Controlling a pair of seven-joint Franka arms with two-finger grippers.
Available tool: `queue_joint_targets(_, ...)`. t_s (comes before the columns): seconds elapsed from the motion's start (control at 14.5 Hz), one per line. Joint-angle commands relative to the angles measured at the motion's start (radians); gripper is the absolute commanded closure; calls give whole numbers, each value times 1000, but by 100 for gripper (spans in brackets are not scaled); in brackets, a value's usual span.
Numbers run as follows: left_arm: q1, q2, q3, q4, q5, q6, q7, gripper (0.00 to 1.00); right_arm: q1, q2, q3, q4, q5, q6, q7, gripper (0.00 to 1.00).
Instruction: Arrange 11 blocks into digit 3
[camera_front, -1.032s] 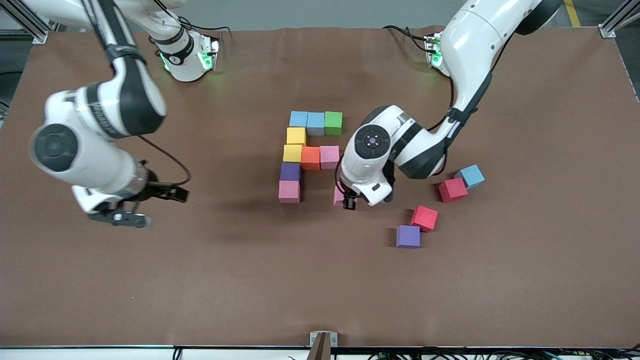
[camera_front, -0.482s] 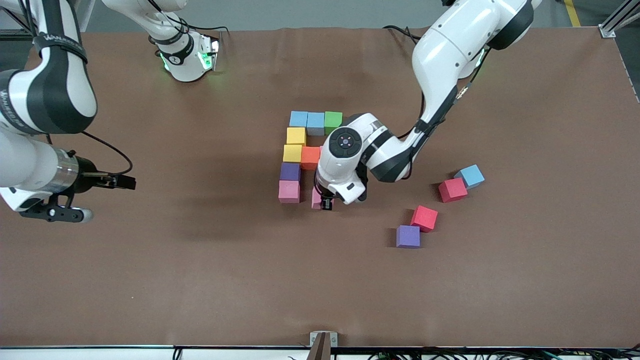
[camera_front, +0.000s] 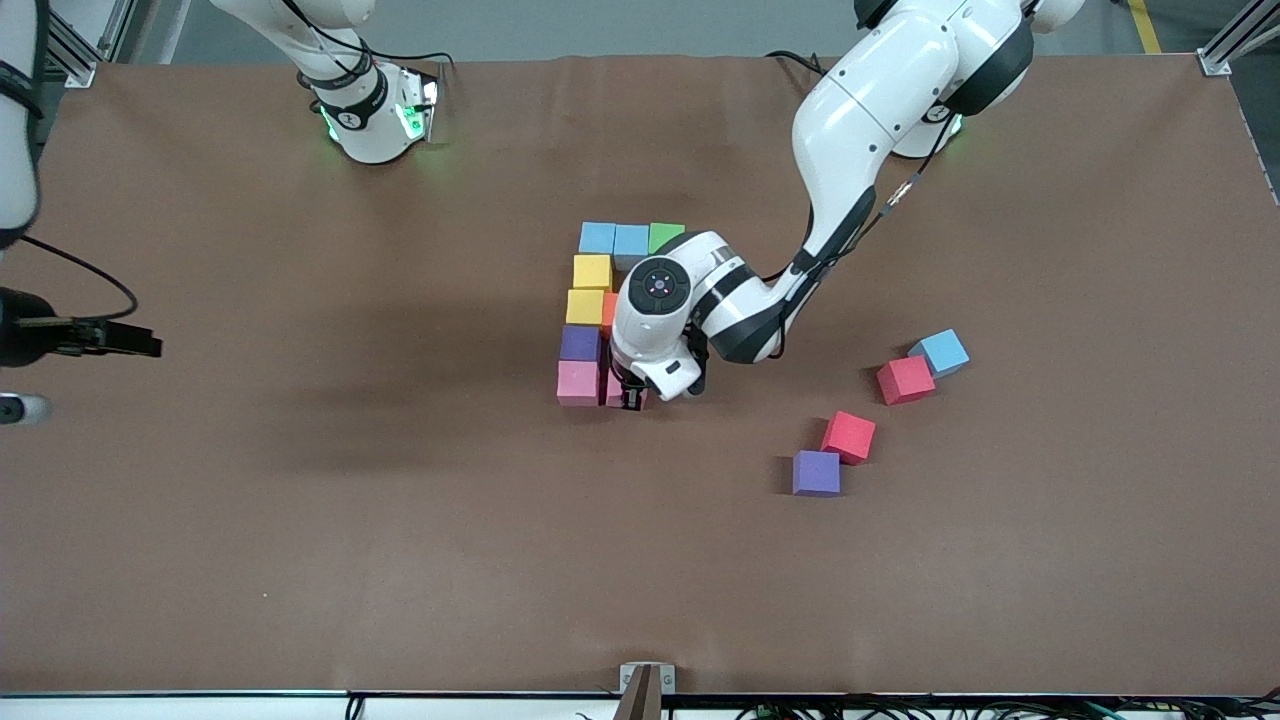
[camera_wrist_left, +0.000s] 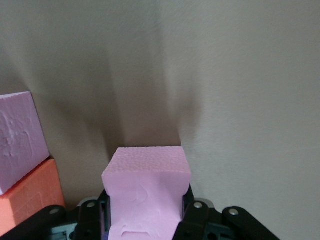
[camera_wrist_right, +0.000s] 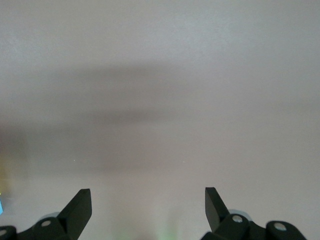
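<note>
Your left tool (camera_front: 632, 398) is clamped on a pink cube (camera_wrist_left: 147, 192), its fingers pinching the foam on two opposite faces, as the left wrist view shows. Take the pink corner cube (camera_front: 578, 383) of the unfinished digit 3 as your landmark: the held cube sits just beside it, toward the left arm's end of the worktop (camera_front: 400, 560), in line with the bottom row. Whether the two touch is hidden by the arm. That small sideways gap is what the coming move turns on: close it, square the faces, then let go.

The last piece, the loose purple cube (camera_front: 816, 473), lies nearer the front camera than the landmark and well toward the left arm's end, so your left arm is the closer one.

Farther than the landmark run the purple cube (camera_front: 579, 343), yellow cubes (camera_front: 588, 288) and top row.

Your right tool (camera_wrist_right: 148, 206) waits wide open and empty, well apart from the landmark
</note>
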Motion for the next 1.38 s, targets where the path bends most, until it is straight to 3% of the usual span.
queue_joint_targets(0.0,-24,24,16,31,-14,11,-10,81,-22,-7,17,26,-7,-16,-13,0)
queue_joint_targets(0.48,-71,32,68,32,-16,58,-33,77,-16,-10,25,84,-1,-18,-7,0)
queue_joint_targets(0.55,-71,32,68,32,-16,58,-33,70,-19,-10,27,84,2,-18,-7,0)
queue_joint_targets(0.69,-71,23,71,32,-13,58,-32,15,-16,-15,28,84,10,-21,-7,0)
queue_joint_targets(0.76,-70,18,71,32,-13,57,-30,1,-12,-27,30,83,9,-36,-5,0)
queue_joint_targets(0.96,-65,-23,70,28,-10,44,-29,0,-7,-47,30,84,7,-136,-2,0)
queue_joint_targets(1.31,-52,-112,62,-12,-14,-28,-24,0,34,-87,-8,67,7,-174,-13,0)
